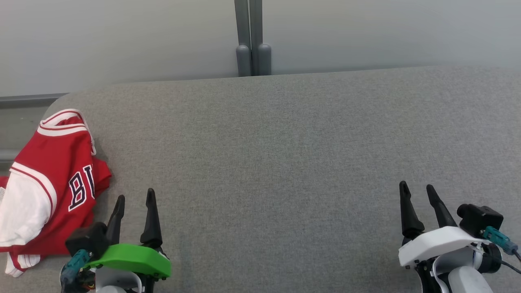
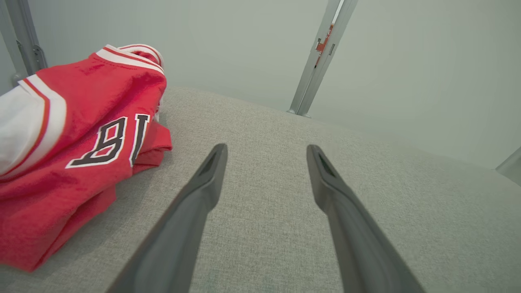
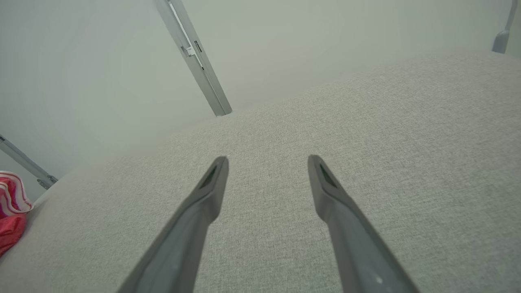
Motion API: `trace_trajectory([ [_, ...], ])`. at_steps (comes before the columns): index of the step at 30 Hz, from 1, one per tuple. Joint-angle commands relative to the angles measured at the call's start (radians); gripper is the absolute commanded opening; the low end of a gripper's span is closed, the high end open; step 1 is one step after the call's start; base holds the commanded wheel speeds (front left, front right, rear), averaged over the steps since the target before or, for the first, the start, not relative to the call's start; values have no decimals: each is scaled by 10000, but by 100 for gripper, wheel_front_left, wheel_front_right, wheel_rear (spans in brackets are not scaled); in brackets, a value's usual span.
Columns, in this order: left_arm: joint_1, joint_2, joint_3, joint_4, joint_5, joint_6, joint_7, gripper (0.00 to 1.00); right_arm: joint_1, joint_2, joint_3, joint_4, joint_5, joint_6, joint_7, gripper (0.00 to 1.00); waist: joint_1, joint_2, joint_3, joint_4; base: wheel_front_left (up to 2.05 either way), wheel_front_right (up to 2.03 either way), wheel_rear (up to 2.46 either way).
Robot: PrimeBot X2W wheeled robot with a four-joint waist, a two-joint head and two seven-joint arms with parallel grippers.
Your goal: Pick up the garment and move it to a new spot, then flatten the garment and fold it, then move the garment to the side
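Grey woven tabletop [image 1: 285, 162]; crumpled red-and-white jersey [image 1: 53, 183] at left.

Left gripper [image 1: 135, 194]: we note two long, dark, tapered fingers [image 2: 195, 211] set in a bright green shell [image 1: 130, 258]. On the shell's outer side sits the left camera block [image 1: 86, 240], black, with a teal connector [image 1: 75, 260].

Right gripper [image 1: 416, 185]: we log the same dark fingers, here in a white shell [image 1: 435, 244]. The right camera block [image 1: 479, 219], also black, carries a teal plug [image 1: 500, 239] and a thin dark cable [image 1: 511, 266]. Behind the white shell we see a pale forearm [image 1: 468, 280]. Each fingertip has a slim recessed slot on its inner face.
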Motion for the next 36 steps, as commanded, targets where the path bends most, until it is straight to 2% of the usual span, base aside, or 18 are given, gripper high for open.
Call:
trace_trajectory([
  [1,11,81,-49,-14,336,72,-98,100,37,-27,97,-27,-312,4,-99,100,0,0,-5,7,0,0,0],
  [14,-18,95,-244,277,1724,43,-378,100,-26,-95,480,149,-1909,4,-389,100,0,0,-16,17,0,0,0],
  [36,-3,105,-229,674,3256,29,-801,100,149,-35,159,464,-3130,6,-803,100,0,0,-40,123,0,0,0],
])
